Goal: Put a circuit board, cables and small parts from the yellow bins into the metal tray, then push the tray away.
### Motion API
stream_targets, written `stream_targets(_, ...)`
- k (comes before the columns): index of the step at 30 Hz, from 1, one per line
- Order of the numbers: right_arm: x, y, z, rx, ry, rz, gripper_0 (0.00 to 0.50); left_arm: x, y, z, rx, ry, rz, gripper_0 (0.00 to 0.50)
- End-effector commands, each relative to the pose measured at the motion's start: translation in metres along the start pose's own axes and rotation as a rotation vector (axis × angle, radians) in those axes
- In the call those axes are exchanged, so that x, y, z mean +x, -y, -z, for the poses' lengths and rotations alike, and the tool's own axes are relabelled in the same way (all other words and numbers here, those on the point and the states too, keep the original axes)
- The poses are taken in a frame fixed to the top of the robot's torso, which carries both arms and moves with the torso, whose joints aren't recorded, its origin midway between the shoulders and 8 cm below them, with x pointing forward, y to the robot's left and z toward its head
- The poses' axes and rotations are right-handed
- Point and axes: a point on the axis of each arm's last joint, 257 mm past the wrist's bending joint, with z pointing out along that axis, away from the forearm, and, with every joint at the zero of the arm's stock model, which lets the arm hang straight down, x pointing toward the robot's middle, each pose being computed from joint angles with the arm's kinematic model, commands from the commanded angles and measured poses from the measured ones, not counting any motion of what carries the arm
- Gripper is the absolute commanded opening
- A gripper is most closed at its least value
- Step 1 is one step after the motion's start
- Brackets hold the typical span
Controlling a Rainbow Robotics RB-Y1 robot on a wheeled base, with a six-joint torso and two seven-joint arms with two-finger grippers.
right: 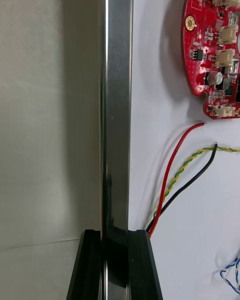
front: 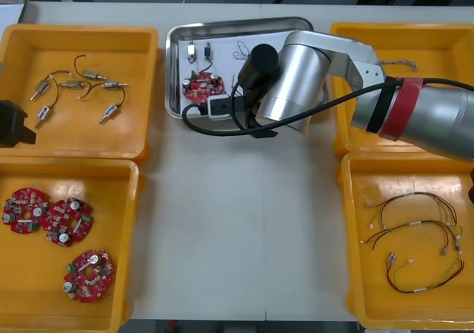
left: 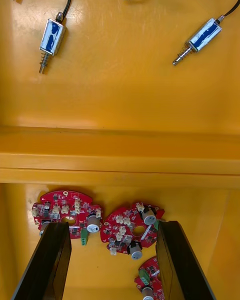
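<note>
Pale tabletop (front: 237,237) carries four yellow bins (front: 385,29), two at each side, with the metal tray (front: 222,24) between the far pair. Reaching over the tray, the right arm (front: 296,81) has its right claw (right: 114,235) clamped on the tray's near rim, one black finger outside and one inside, with the shiny rim between them.

On the tray's white lining lie a red circuit board (front: 203,86), a red and yellow cable (right: 172,175) with a black strand beside it, a bit of blue and white cable (right: 231,275) and two small metal parts (front: 191,50).

At the left edge, the left claw (front: 15,123) hangs over the wall between the two left bins, fingers spread wide, holding nothing. Loose metal parts (front: 92,75) lie in the far left bin (front: 81,31), three spare boards (front: 67,222) in the near left bin (front: 67,164) and thin cables (front: 412,225) in the near right bin (front: 415,159).
</note>
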Motion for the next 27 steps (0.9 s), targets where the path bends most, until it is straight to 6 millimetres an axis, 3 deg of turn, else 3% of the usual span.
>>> stream_targets(1,-0.024,0.031,0.011,0.059,0.041,0.041,0.0,-0.006,-0.02,0.017,-0.053,0.038,0.015,0.5)
stream_targets(8,-0.016,0.046,0.006,0.078,0.021,0.019,0.0,-0.006,-0.02,0.017,-0.053,0.038,0.015,0.5)
stream_targets(14,-0.02,0.055,0.003,0.095,0.034,0.008,0.0,-0.006,-0.02,0.017,-0.053,0.038,0.015,0.5)
stream_targets(27,-0.03,0.054,0.003,0.097,0.058,0.014,0.014,-0.006,-0.02,0.017,-0.053,0.038,0.015,0.5)
